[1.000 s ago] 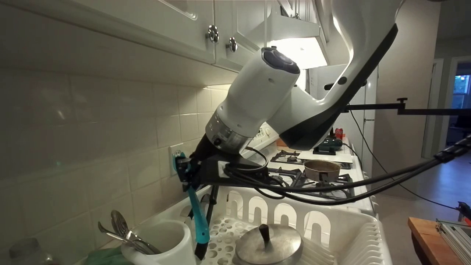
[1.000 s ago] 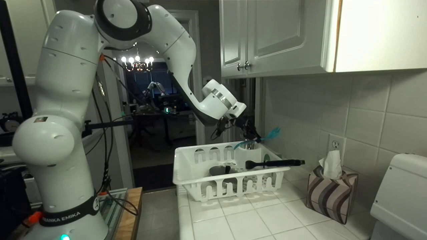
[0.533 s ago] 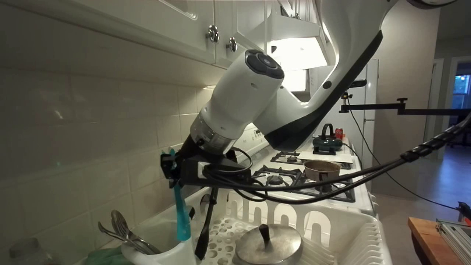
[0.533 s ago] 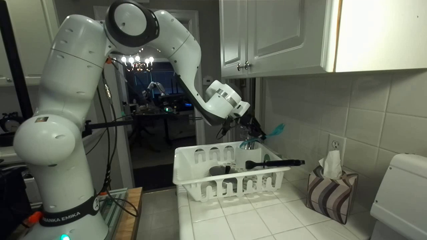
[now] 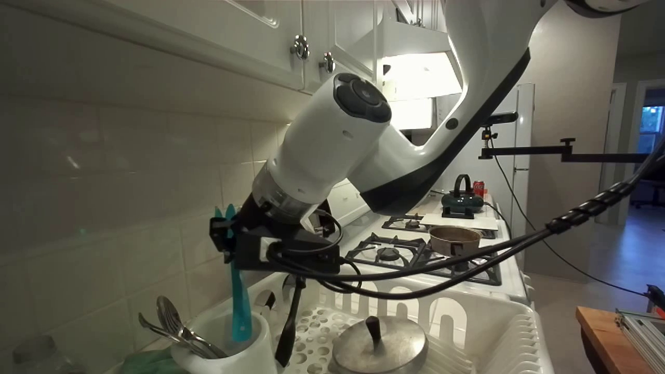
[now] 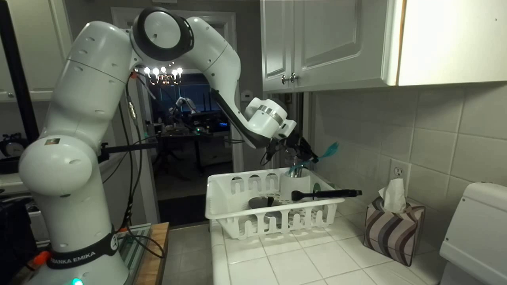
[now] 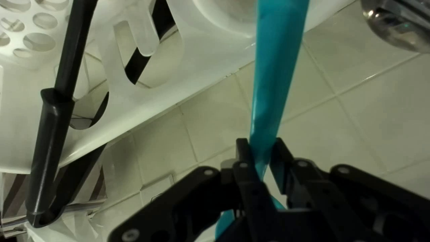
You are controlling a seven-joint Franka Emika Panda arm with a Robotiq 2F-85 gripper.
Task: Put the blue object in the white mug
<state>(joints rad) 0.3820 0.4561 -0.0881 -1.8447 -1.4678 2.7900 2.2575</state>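
My gripper (image 7: 259, 148) is shut on the blue object (image 7: 277, 67), its fingertips pinching both sides of the teal handle in the wrist view. The handle (image 5: 240, 311) slants downward in an exterior view, while its pronged head (image 6: 330, 149) points up toward the wall. Below stands the white mug (image 5: 247, 361) with shiny spoons (image 5: 176, 324) leaning in it; it also shows in an exterior view, at the rack's back corner (image 6: 295, 186). The handle's lower end overlaps the mug's mouth. Whether it dips below the rim I cannot tell.
A white dish rack (image 6: 245, 217) holds a metal lid (image 5: 379, 345) and a black long-handled utensil (image 6: 336, 193) over its edge. The tiled wall (image 5: 156, 208) is close to the gripper, with cabinets (image 5: 208, 47) above. A tissue box (image 6: 396, 233) stands on the counter.
The gripper has carried the blue object sideways toward the mug and wall. Its handle end went from beside the mug, across the rim, to over the mouth. The grip has stayed the same.
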